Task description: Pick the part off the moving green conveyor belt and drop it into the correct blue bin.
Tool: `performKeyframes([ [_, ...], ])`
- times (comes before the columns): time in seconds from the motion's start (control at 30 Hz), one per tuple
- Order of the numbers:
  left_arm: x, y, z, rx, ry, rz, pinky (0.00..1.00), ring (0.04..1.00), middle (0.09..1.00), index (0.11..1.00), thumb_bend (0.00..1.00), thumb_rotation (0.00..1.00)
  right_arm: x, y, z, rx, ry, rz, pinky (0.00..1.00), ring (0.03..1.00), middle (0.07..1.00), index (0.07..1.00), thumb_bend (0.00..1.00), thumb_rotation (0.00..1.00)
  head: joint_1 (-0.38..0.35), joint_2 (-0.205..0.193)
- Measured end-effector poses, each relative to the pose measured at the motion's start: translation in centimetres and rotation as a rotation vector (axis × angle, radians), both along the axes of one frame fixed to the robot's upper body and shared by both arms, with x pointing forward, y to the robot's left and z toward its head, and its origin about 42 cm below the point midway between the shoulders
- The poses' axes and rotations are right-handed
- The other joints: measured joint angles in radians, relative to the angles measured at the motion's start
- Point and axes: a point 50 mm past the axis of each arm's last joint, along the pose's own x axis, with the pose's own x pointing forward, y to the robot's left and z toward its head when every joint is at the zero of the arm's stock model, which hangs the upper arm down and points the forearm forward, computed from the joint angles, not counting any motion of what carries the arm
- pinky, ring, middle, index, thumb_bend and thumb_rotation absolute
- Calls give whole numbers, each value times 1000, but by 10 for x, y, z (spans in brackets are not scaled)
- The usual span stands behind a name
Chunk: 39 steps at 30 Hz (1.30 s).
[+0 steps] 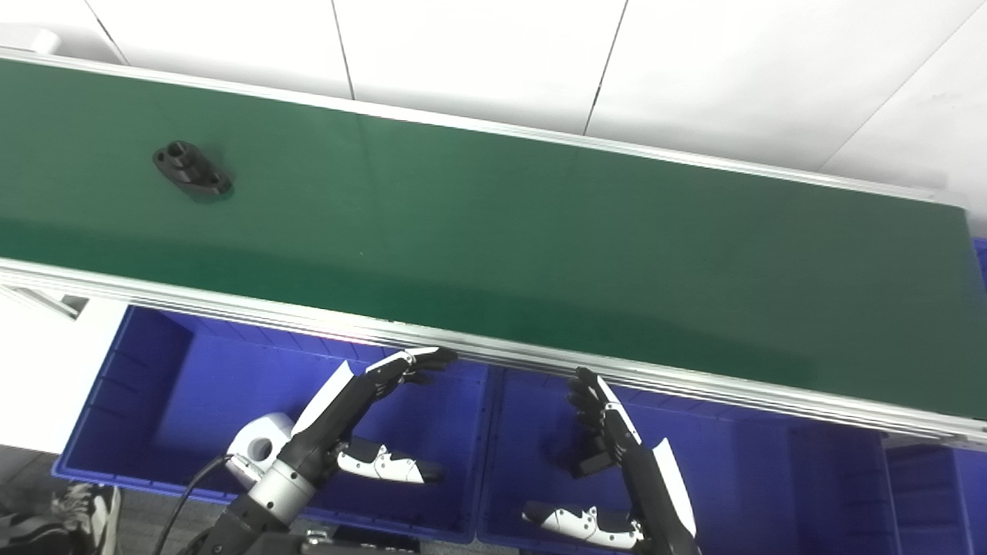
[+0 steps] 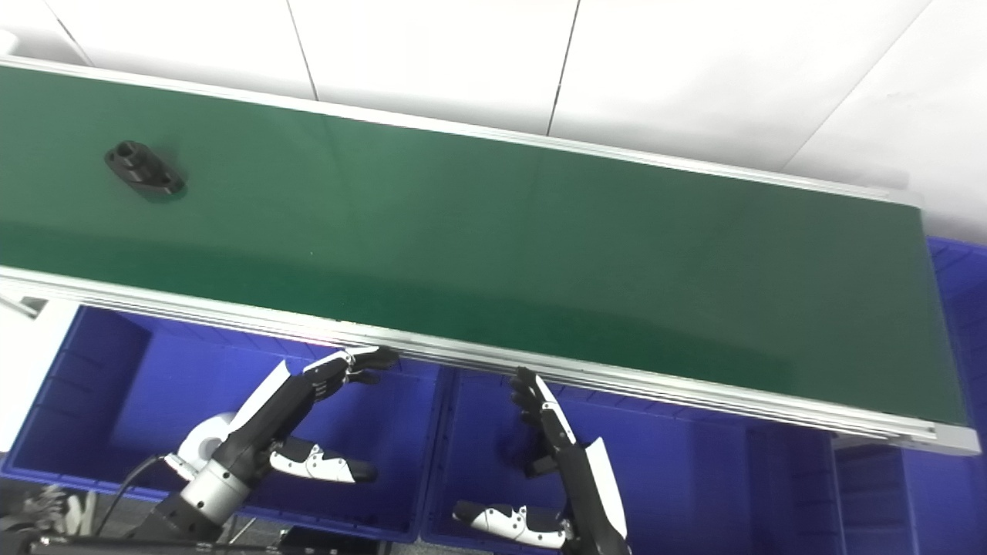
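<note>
A black flanged part (image 1: pixel 191 169) lies on the green conveyor belt (image 1: pixel 493 231) toward its far left. My left hand (image 1: pixel 362 408) hovers open over the left blue bin (image 1: pixel 139 378), fingers stretched toward the belt's near rail, thumb spread below. Over the middle blue bin (image 1: pixel 732 462) my right hand (image 1: pixel 609 432) is open too, fingers pointing up at the rail. Neither hand holds anything. Both are far from the part, which sits well to the left and across the belt.
A white round part (image 1: pixel 258 447) lies in the left bin beside my left forearm. A small black part (image 1: pixel 590 460) rests in the middle bin behind my right hand. A third blue bin (image 1: pixel 937 486) is at the right. The belt's aluminium rail (image 1: pixel 694 381) runs above the bins.
</note>
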Motion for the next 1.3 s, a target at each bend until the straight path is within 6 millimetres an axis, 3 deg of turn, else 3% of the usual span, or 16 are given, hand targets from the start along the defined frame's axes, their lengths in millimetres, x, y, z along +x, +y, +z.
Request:
performKeyframes([
  [1.3,0,-2,0,-5,-4,11,770,833,854,789,836,318,0,-1,-2,-5,4,1,847,887,916,940,753,238,17,-17],
])
